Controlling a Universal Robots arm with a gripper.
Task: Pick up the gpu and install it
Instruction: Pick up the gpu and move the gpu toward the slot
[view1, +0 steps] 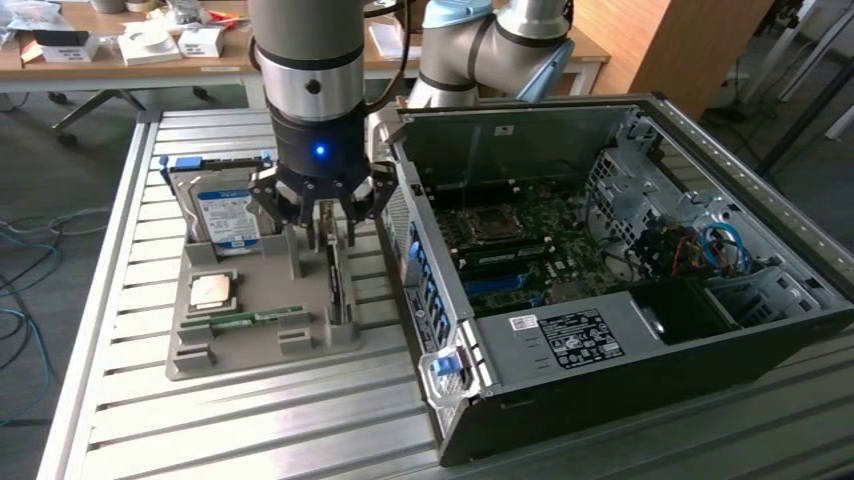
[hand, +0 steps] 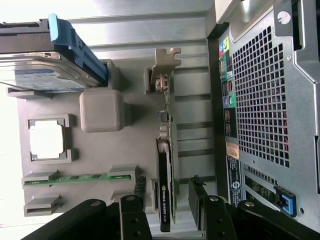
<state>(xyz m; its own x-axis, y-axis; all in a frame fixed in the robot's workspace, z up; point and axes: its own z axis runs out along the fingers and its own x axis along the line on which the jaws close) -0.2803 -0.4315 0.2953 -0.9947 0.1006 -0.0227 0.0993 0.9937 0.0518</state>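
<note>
Part-open, empty gripper straddles the upright gpu.
A square, centred grip on its flat faces looks safest.

a cluttered wooden desk is seen behind the slatted metal table — blue cables are strewn on the grey floor.
</note>
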